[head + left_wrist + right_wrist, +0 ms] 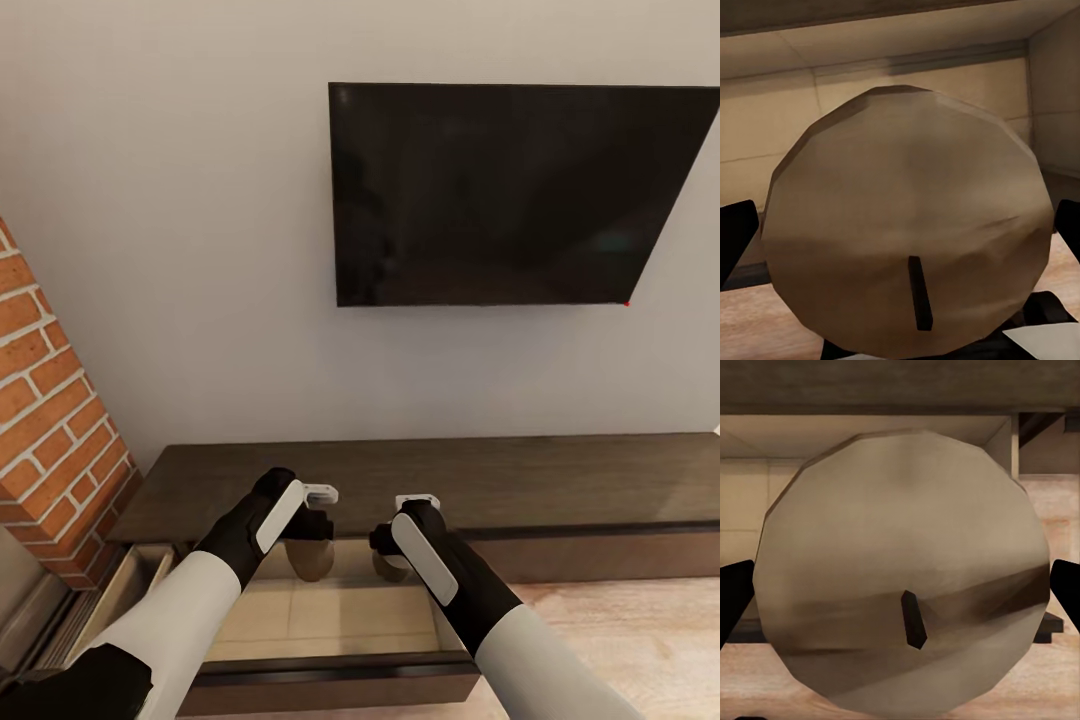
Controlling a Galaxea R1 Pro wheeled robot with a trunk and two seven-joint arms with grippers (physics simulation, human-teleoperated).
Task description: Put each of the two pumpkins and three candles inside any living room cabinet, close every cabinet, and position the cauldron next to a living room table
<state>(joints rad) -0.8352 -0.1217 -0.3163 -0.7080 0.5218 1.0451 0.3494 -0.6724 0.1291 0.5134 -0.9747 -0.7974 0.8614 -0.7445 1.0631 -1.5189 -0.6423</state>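
A grey wall carries a black TV (510,190) above the long dark cabinet (560,480), beside brick (50,420). Over its open pale drawer (330,615), left pincer (312,528) and right pincer (392,540) each clamp a candle (907,225) (904,577).

The cabinet (560,480) stands against the wall at 12 o'clock, with the TV (510,195) above it and the chimney (50,420) at 9. Its open drawer (330,625) lies nearest, below two candles (310,560) (388,566) side by side.
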